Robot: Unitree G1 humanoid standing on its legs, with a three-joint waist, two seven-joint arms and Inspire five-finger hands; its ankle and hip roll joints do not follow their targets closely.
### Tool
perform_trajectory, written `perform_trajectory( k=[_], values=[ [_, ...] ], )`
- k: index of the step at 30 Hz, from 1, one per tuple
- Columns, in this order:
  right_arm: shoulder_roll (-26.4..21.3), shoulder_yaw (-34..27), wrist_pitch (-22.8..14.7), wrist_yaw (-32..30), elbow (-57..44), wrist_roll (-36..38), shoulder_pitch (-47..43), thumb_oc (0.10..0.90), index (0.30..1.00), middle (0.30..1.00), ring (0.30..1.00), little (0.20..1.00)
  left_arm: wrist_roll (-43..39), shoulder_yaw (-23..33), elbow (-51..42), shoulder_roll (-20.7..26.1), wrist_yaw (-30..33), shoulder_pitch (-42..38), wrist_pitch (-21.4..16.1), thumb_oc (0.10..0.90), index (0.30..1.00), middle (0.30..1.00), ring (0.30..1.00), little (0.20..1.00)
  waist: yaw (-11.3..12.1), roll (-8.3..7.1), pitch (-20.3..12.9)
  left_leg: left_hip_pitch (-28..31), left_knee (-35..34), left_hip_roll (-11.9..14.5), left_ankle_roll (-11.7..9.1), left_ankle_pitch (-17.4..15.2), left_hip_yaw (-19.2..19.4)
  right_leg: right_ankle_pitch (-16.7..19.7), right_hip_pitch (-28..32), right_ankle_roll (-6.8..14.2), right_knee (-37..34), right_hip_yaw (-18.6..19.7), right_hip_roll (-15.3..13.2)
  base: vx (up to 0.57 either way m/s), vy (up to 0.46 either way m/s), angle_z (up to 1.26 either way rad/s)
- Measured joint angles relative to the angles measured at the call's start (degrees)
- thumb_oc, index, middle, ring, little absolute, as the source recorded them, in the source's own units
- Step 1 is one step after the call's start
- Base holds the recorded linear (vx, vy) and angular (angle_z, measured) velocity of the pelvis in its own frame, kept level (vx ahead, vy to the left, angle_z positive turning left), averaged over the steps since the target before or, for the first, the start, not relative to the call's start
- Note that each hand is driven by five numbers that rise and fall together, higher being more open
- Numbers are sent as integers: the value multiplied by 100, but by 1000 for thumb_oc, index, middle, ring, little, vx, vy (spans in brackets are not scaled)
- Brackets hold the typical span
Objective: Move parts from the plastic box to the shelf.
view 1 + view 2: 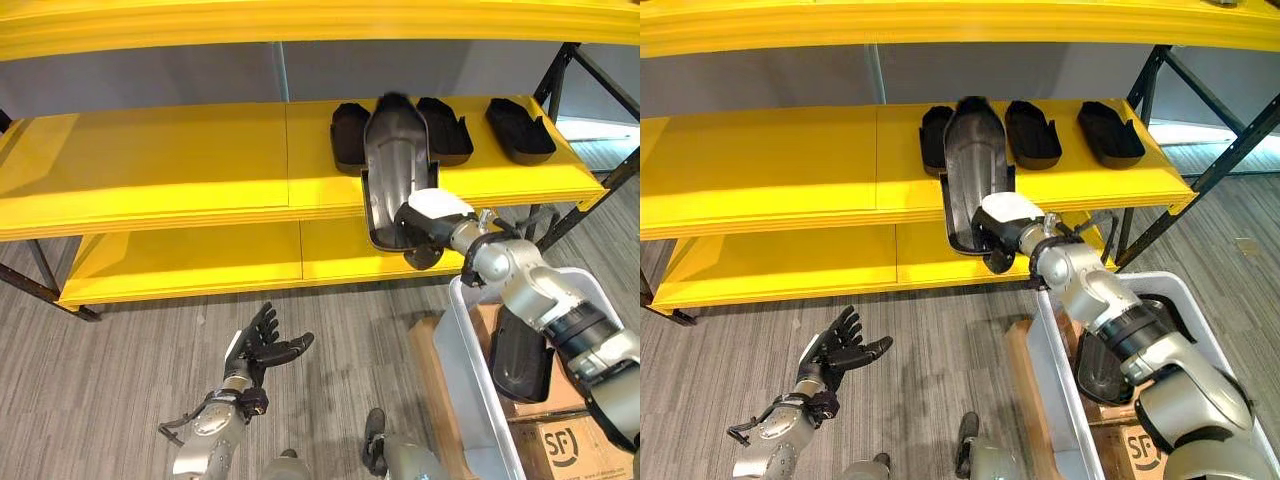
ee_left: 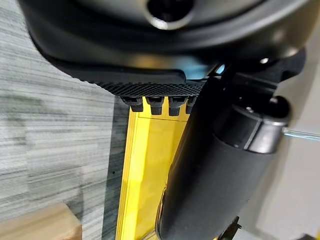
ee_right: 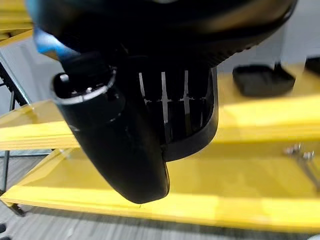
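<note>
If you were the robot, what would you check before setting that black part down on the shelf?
1. Grip on the held part: ok, the right hand is curled round its lower end.
2. Part reaching the middle shelf: ok, its upper end lies over the board.
3. Free slot: cannot tell; three parts on the shelf sit close on both sides of it.
4. Left hand: ok, open, well above the floor, out of the way.
5. More parts in the plastic box: ok, one shows inside.
</note>
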Motion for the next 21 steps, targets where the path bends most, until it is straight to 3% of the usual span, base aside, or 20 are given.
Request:
perform_trajectory(
  k=[2,8,11,13,14,15,16,17,18,19,20,21],
  values=[
    [5,31,-13,0,4,26,-120,400,300,300,300,300,0,1,-8,2,13,-1,0,900,1000,1000,1000,1000,19,-3,-46,-22,-14,61,-27,17,-4,-136,-24,67,105,-90,12,32,-95,21],
    [-1,537,-63,1,2,121,-466,400,300,300,300,300,-5,15,-20,29,62,15,-1,900,1000,1000,1000,1000,151,-60,-249,-185,-122,77,35,-137,-1,-453,-493,-8,771,-130,-75,40,-102,10],
    [47,798,-106,4,1,122,-624,400,300,300,300,300,-7,11,-19,65,89,21,0,900,1000,1000,1000,1000,248,-162,-306,-322,87,28,15,-180,-8,-650,-705,-23,1085,-90,-92,-37,-131,11],
    [50,975,-155,14,144,126,-710,400,300,300,300,300,-32,-48,1,155,77,-71,-2,900,1000,1000,1000,1000,421,-320,-294,-1425,2095,-260,-223,-6,-99,-776,-688,-168,1029,19,-84,-149,-194,47],
    [54,1048,-176,0,378,183,-735,400,300,300,300,300,-60,-189,18,274,82,-144,-8,900,1000,1000,1000,1000,578,-375,-247,-2059,3032,-366,-368,652,-200,-642,-473,-359,798,-79,-82,-31,-117,79],
    [67,1078,-178,1,549,231,-772,400,300,300,300,300,-62,-244,29,393,76,-197,-11,900,1000,1000,1000,1000,701,-465,-182,-2265,3385,-437,-191,1080,-179,-607,-282,-381,522,-209,-179,108,-71,81],
    [77,1077,-175,-16,618,235,-807,400,300,300,300,300,-62,-248,17,429,78,-179,-41,900,1000,1000,1000,1000,715,-455,-162,-2424,3560,-416,-13,1145,-171,-577,-191,-428,423,-340,-150,96,-29,98],
    [85,1078,-149,-83,595,237,-934,400,300,300,300,300,-62,-194,-12,496,83,-84,-81,900,1000,1000,1000,1000,736,-455,-114,-2546,3332,-446,-94,642,-144,-429,-167,-431,309,-413,-39,236,-10,74],
    [81,1078,-148,-123,524,250,-1003,400,300,300,300,300,-63,-168,-9,487,119,-46,-74,900,1000,1000,1000,1000,759,-482,-88,-2402,2621,-521,-172,511,-146,-423,-207,-404,194,-439,-20,207,71,55],
    [88,1063,-164,-125,489,260,-1096,400,300,300,300,300,-64,-196,-1,493,153,-44,-66,900,1000,1000,1000,1000,765,-459,3,-2376,2136,-559,-106,477,-91,-421,-181,-234,-24,-394,72,290,104,23],
    [7,1006,-194,-212,356,360,-1125,400,300,300,300,300,-62,-165,-77,302,144,6,-24,900,1000,1000,1000,1000,849,20,-18,-2100,207,273,55,364,247,-731,-242,-224,251,-733,609,240,138,27],
    [-81,922,-210,-241,342,400,-1155,400,300,300,300,300,-64,-159,-312,293,137,48,-73,900,1000,1000,1000,1000,859,172,26,-2048,-328,580,-348,640,343,-1221,-429,-281,1665,-891,441,261,166,50]
  ],
)
